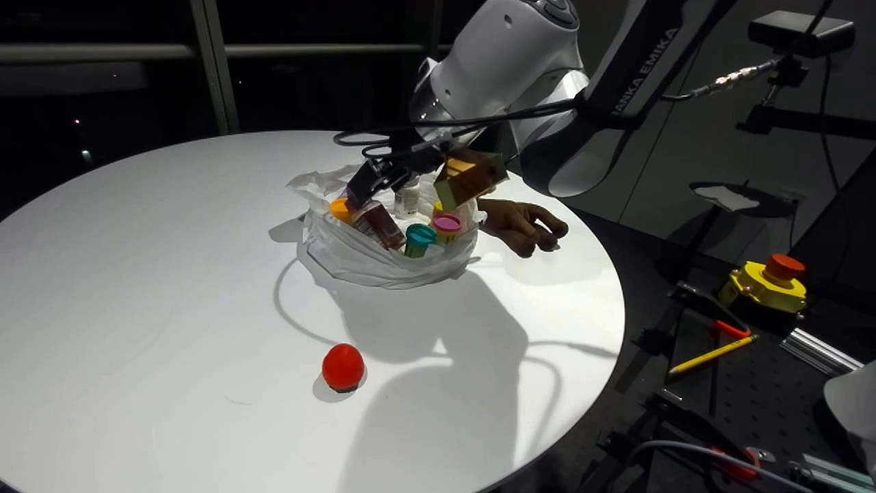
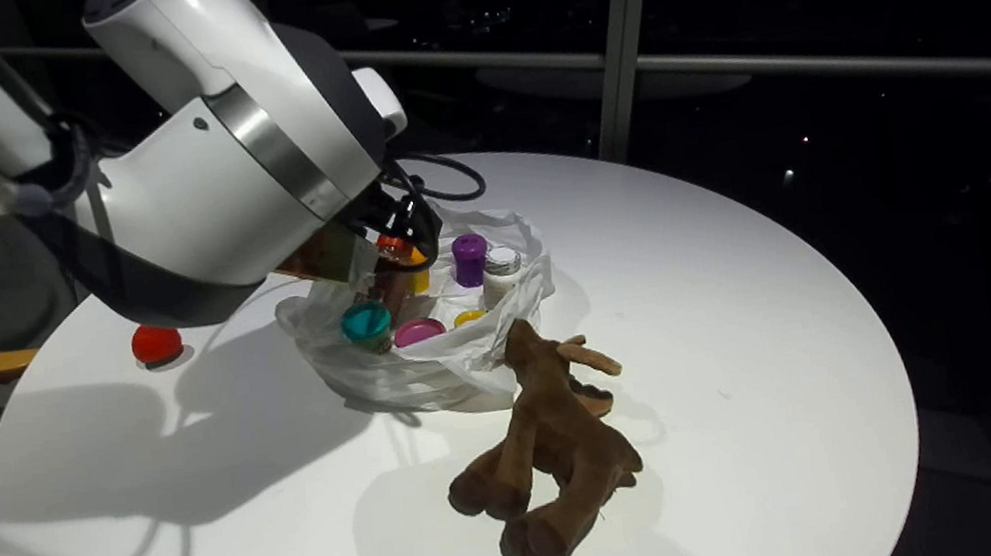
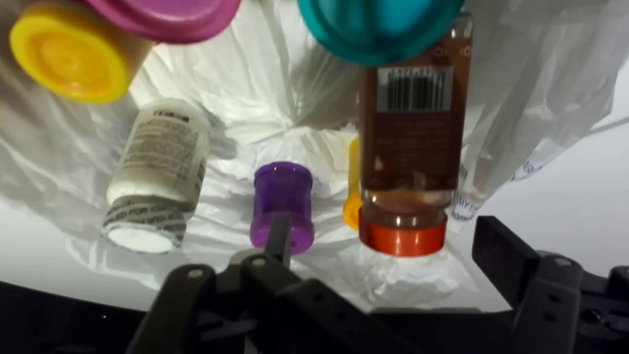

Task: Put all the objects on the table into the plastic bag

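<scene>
The end effector [image 3: 389, 248] stands released, jaws wide apart over the plastic bag [image 1: 383, 267]. Inside, the red-capped bottle [image 3: 412, 142] tilts, its long axis vertical in the wrist view, cap toward the jaws, base beside the teal-lidded jar [image 3: 383, 27]. Outside on the counter [image 2: 733, 333], the brown toy [image 2: 561, 408] points its head at the bag, the red ball [image 1: 343, 368] well apart.

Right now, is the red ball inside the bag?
No, in both exterior views the ball lies on the table, apart from the bag.
</scene>
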Controlling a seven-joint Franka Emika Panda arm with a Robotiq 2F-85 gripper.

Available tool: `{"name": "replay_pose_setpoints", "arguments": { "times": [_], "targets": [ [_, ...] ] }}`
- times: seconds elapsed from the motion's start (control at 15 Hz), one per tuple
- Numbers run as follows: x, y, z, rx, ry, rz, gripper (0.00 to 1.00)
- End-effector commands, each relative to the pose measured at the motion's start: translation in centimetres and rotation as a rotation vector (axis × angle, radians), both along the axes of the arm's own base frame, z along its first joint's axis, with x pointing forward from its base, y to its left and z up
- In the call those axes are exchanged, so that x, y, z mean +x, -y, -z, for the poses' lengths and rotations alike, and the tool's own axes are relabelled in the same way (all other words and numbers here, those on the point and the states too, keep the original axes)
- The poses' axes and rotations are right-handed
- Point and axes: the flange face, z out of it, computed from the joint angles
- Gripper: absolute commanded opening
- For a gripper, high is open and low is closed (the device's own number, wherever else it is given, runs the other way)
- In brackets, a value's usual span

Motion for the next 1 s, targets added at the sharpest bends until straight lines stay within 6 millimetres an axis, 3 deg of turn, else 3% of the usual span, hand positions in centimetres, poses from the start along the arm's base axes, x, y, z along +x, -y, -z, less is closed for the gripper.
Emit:
{"name": "replay_pose_setpoints", "arguments": {
  "times": [0.0, 0.2, 0.33, 0.47, 0.73, 0.8, 0.93],
  "targets": [
    [-0.4, 0.4, -4.4, 0.043, 0.06, 0.028, 1.0],
    [-1.1, -0.8, -6.8, 0.051, 0.006, 0.056, 1.0],
    [-3.5, -2.7, -7.1, 0.013, -0.09, 0.065, 1.0],
    [-6.7, -5.9, -7.0, -0.006, -0.194, 0.086, 1.0],
    [-9.5, -12.0, -6.5, 0.028, -0.401, 0.14, 1.0],
    [-9.9, -13.6, -6.4, 0.055, -0.442, 0.132, 1.0],
    [-8.2, -16.4, -6.9, 0.13, -0.523, 0.113, 1.0]
  ]
}}
